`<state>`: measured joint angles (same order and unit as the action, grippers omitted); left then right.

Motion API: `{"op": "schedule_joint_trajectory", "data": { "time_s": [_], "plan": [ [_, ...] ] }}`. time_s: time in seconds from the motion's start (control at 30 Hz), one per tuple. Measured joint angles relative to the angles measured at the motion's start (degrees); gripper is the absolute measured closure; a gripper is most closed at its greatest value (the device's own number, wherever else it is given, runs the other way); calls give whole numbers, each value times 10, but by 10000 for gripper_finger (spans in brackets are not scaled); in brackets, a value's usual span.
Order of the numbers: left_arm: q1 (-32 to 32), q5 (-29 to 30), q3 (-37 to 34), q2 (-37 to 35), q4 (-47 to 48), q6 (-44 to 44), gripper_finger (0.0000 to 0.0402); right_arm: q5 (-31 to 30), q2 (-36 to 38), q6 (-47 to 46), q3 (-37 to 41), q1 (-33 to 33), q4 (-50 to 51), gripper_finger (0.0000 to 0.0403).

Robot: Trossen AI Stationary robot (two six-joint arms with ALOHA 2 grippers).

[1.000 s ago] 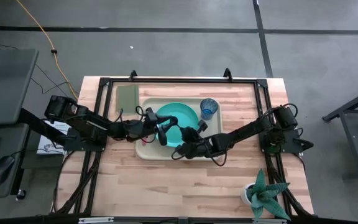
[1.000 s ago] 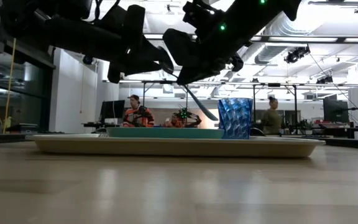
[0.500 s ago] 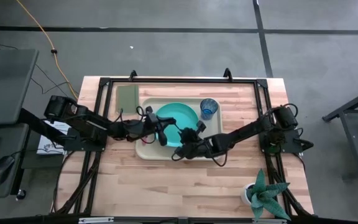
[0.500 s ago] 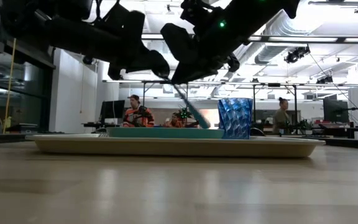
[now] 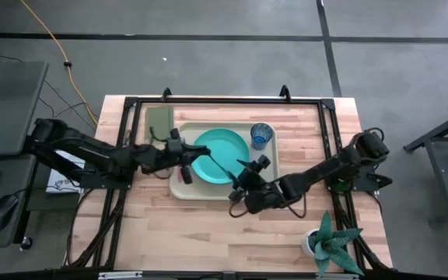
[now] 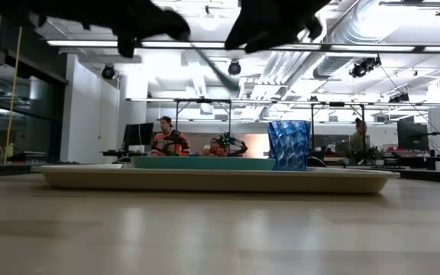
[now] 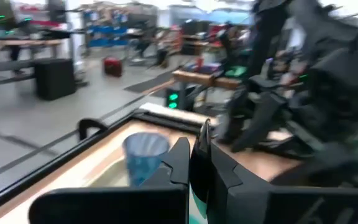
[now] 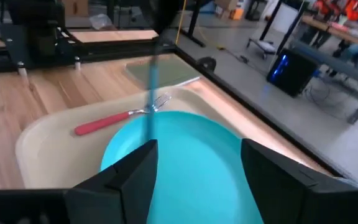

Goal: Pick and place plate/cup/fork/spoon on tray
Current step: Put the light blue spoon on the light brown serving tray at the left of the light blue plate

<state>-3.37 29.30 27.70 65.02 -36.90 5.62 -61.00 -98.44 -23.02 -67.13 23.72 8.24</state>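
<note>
The beige tray [image 5: 179,189] lies at the table's middle. On it are the teal plate [image 5: 222,152], the blue cup [image 5: 260,136] in its far right corner, and the pink-handled fork [image 8: 114,119], which lies flat left of the plate. My left gripper [image 5: 190,160] is shut on the spoon [image 5: 222,166] above the plate's left part. The spoon [image 6: 214,67] reaches out to the right and slants down. My right gripper [image 5: 238,190] stands open over the tray's near rim, apart from the spoon's free end. My left gripper pinches one end of the spoon [image 7: 205,132] between its two shut fingers, coming nearly level from the table's left. The spoon sticks out beyond the fingertips along them, slanting down to the right. It hangs clear of plate and tray.
An olive-green flat rectangle [image 5: 160,120] lies beyond the tray's far left corner. A potted plant [image 5: 329,243] stands at the near right corner. Black frame rails [image 5: 224,99] border the table. People stand in the room beyond the table's far edge.
My left gripper has shut on the spoon, then risen and drawn back toward the table's left edge with it. My right gripper has opened, let go of the spoon and backed off toward the near right. The spoon hangs higher above the plate.
</note>
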Motion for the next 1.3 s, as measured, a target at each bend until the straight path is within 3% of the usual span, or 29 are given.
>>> {"op": "schedule_joint_trajectory", "data": {
  "time_s": [0.13, 0.27, 0.37, 0.5, 0.6, 0.73, 0.97, 1.3],
  "plan": [
    [-9, -52, 4, -68, 60, 2, 401, -23, 21, 8, 0, 23, 25, 177],
    [-2, -63, 53, -122, 250, 21, 401, -31, 33, -26, 0, 38, 77, 176],
    [8, -74, 110, -131, 391, 39, 401, -45, 34, -60, 0, 41, 122, 176],
    [34, -172, 194, -123, 557, 76, 401, -48, 34, -108, 0, 39, 176, 176],
    [58, -212, 225, -116, 639, 104, 401, -48, 34, -140, 0, 35, 196, 176],
    [98, -232, 220, -116, 677, 117, 401, -34, 34, -147, 0, 33, 198, 176],
    [231, -374, 154, -93, 679, 126, 401, -30, 33, -147, 0, 33, 194, 176],
    [384, -422, 115, 5, 647, 109, 401, -29, 33, -147, 0, 33, 194, 176]
  ]
}}
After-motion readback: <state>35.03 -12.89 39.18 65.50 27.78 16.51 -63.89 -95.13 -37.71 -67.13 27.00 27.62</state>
